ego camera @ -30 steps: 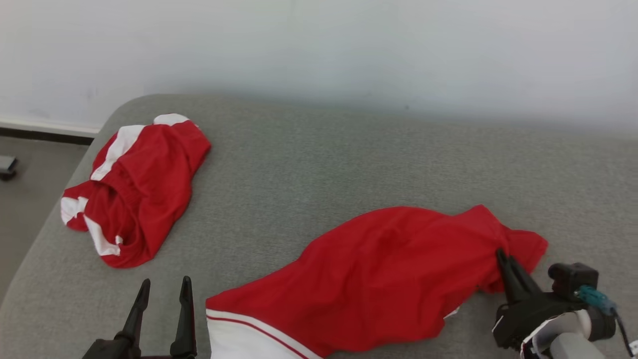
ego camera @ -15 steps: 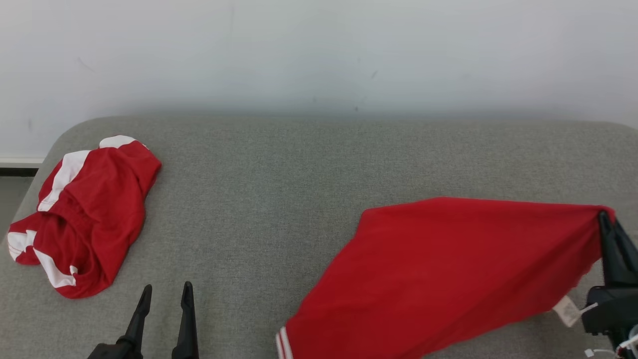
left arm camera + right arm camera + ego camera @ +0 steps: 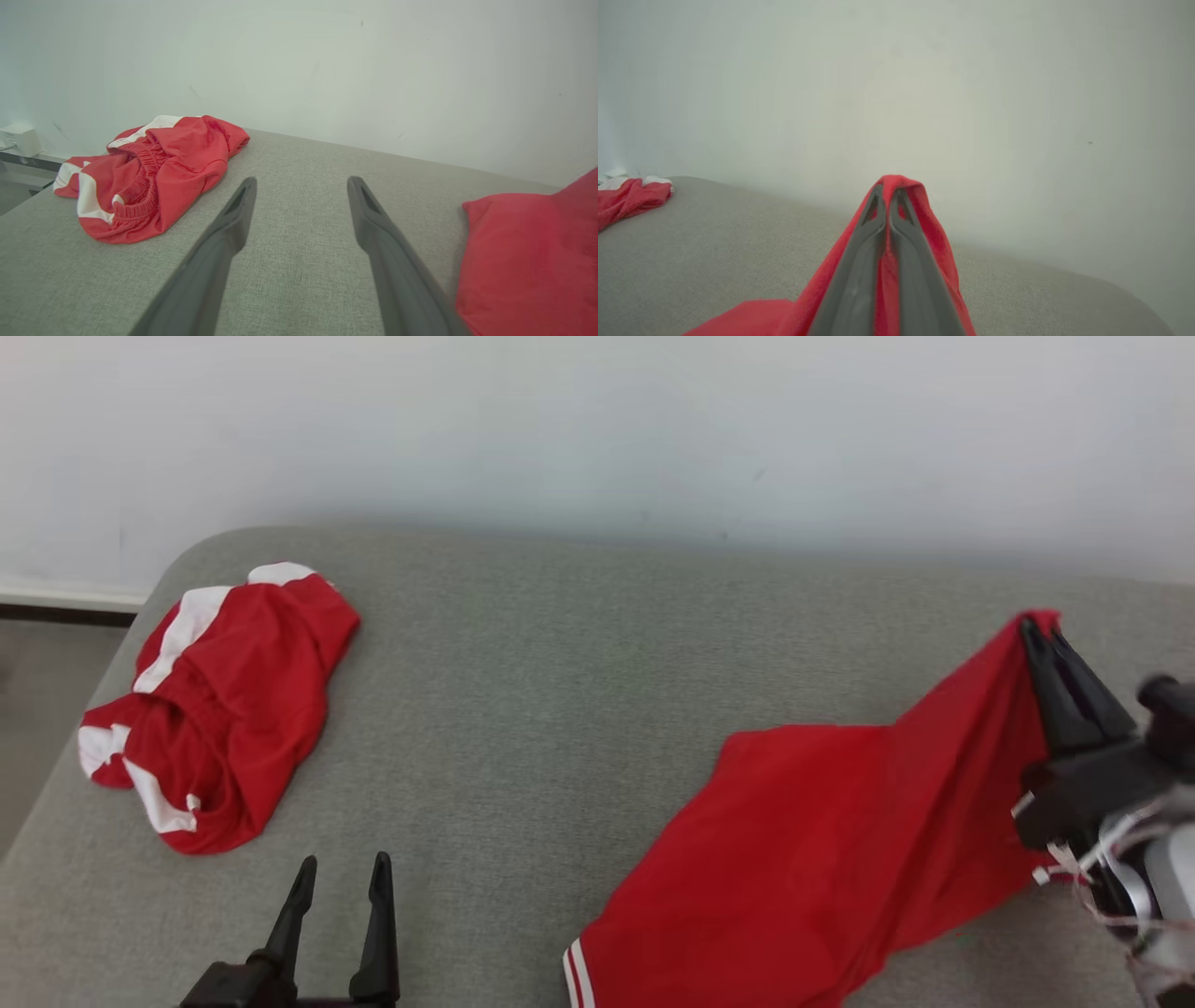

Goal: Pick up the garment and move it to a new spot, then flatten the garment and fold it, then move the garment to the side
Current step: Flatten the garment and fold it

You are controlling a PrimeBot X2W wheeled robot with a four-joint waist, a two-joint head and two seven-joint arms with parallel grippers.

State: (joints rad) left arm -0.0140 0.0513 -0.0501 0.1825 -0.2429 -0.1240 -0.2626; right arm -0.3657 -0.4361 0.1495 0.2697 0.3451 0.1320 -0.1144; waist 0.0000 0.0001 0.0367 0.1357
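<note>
The grey fabric-covered desk (image 3: 579,691) runs wide against a pale wall, leaving plenty of bare surface in the middle for spreading cloth.

The red garment (image 3: 840,859) sits at the right side. 1 edge is lifted off the desk and drawn up taut, while its lower part, with the white stripes at the hem, drapes down near the front edge. Holding it by a single high point probably lets the cloth hang free so it can be carried to a new spot.

A second red-and-white garment (image 3: 224,709) lies crumpled at the far left, well apart from the work.

The right pincer (image 3: 1039,627) is clamped tight on the red garment's raised edge, cloth bunched between its 2 fingers.

The left pincer (image 3: 343,863) hangs spread wide and empty over bare desk, likely waiting to take a second corner.
</note>
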